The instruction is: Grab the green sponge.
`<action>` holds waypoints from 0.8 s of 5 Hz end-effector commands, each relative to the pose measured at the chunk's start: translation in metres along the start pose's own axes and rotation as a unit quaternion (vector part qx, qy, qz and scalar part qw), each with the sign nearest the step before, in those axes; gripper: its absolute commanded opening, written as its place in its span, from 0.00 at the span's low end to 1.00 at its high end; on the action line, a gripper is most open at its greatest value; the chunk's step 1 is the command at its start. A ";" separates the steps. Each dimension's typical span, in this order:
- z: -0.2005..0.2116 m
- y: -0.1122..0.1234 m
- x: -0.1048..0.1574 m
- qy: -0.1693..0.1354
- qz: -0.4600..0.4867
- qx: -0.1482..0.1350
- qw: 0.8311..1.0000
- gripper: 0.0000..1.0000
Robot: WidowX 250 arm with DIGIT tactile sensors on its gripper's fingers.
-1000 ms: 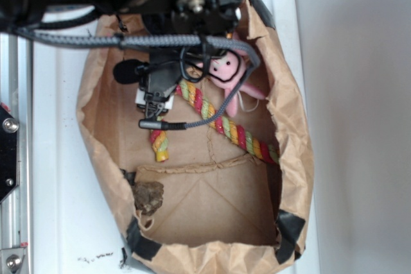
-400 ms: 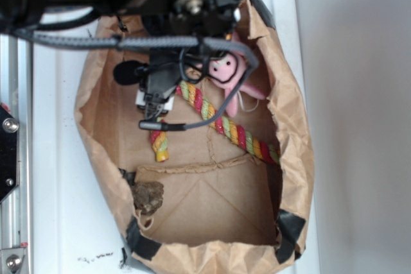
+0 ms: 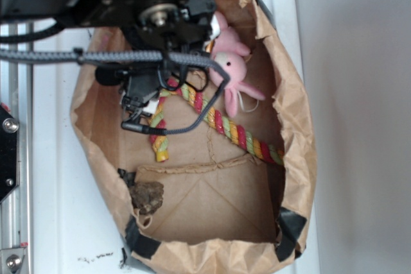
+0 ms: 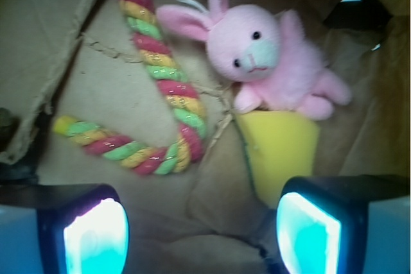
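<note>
In our wrist view, the gripper (image 4: pixel 202 226) w/ two glowing cyan-lit pads has its jaws wide apart, nothing between them. Just ahead of the right pad (image 4: pixel 308 235) we see the yellow foam sponge w/ a thin dark green edge (image 4: pixel 279 149); its near end lies just beside that pad, off to the right of the gap's centre. The pink plush bunny (image 4: pixel 263 56) lies against the sponge's far edge. Left of both curls the red-yellow-green striped rope toy (image 4: pixel 160 88), all on the floor of the crumpled brown paper bag (image 3: pixel 292 126).
</note>
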State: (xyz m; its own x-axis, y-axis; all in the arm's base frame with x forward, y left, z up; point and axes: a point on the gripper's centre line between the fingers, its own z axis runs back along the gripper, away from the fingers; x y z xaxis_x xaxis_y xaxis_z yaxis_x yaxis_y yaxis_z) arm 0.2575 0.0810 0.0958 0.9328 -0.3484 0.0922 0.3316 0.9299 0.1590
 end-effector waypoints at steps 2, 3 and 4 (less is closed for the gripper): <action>-0.019 0.034 0.015 0.014 0.042 0.041 0.998 1.00; -0.026 0.037 0.018 0.020 0.045 0.045 0.998 1.00; -0.036 0.040 0.018 0.030 0.045 0.055 0.997 1.00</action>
State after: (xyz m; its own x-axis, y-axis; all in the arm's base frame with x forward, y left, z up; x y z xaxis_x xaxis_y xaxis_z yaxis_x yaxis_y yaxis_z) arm 0.2823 0.1141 0.0560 0.9694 -0.2454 0.0116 0.2367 0.9456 0.2233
